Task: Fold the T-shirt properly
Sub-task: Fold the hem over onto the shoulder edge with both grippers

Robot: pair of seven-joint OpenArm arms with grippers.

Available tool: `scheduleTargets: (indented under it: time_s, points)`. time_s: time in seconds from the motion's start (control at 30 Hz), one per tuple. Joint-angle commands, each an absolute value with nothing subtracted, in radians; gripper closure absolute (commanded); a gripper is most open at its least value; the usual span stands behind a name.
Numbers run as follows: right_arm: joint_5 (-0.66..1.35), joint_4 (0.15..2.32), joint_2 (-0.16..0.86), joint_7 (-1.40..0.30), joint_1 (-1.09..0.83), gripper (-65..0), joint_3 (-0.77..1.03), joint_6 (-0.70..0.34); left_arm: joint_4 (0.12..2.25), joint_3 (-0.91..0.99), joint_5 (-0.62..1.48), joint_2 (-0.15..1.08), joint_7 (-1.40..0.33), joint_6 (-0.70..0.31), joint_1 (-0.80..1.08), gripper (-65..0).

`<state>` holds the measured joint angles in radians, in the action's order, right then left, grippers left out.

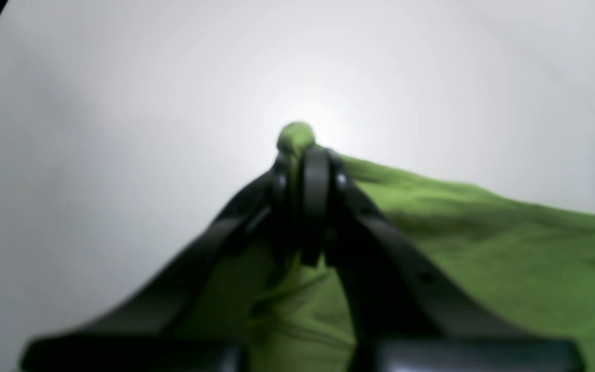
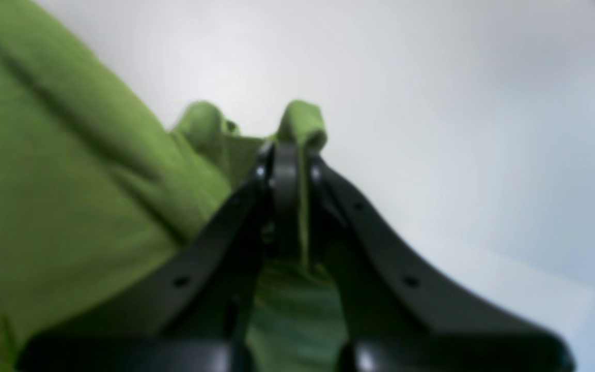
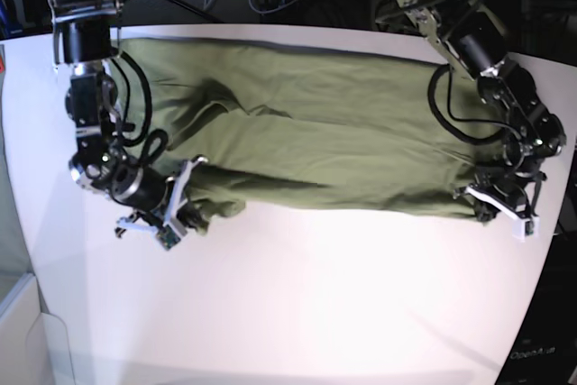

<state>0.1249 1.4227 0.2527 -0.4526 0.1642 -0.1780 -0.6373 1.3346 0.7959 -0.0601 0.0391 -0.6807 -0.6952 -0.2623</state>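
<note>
T-shirt (image 3: 306,137) lies spread across the far half of the white table (image 3: 315,304), stretched w/ its long axis running side to side, far hem near the table's far edge, near edge bunched and rumpled. Both arms reach down over the table's side edges, one at each end of the cloth. Right arm, at the base view's left: links stacked down from the far left corner, wrist bent toward the table's middle, right gripper (image 3: 185,214) low at the shirt's near-left corner. Right wrist view shows its jaws pressed together on a fold of green fabric (image 2: 302,124), a nub poking out past the tips. Left arm, at the base view's right: comes in from the far right corner, elbow bent, cables looped round it, left gripper (image 3: 487,205) low at the shirt's near-right corner close to the table's right edge. Left wrist view: jaws closed tight on a small bunch of cloth (image 1: 296,137), rest of the shirt trailing off to one side over bare table.
</note>
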Motion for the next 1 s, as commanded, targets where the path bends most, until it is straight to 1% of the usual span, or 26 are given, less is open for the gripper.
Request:
scheduleTargets:
  time_s: [0.0,0.2,0.43,0.63,0.8,0.97]
  points:
    - [0.137,1.484,0.269,-0.444,0.157,-0.7,-0.147,-0.628,1.376,0.796,-0.042,0.039,-0.657,-0.698,-0.274,-2.8]
    - [0.137,1.712,0.269,-0.486,0.002,-0.7,-0.059,-0.628,1.406,0.802,-0.042,0.033,-0.656,-0.698,-0.225,-2.8]
    - [0.137,1.879,0.260,-0.486,-0.177,-0.7,-0.025,-0.628,1.426,0.803,-0.042,0.035,-0.648,-0.698,-0.150,-2.7]
    - [0.137,1.905,0.225,-0.483,-0.263,-0.7,-0.015,-0.628,1.538,0.803,-0.018,0.007,-0.647,-0.698,-0.077,-2.7]
    - [0.137,1.934,0.193,-0.479,-0.332,-0.7,-0.001,-0.628,1.615,0.803,0.082,0.010,-0.647,-0.698,-0.012,-2.7]
    - [0.137,1.946,0.191,-0.412,-0.414,-0.7,-0.004,-0.627,1.652,0.803,0.133,0.013,-0.647,-0.698,0.036,-2.7]
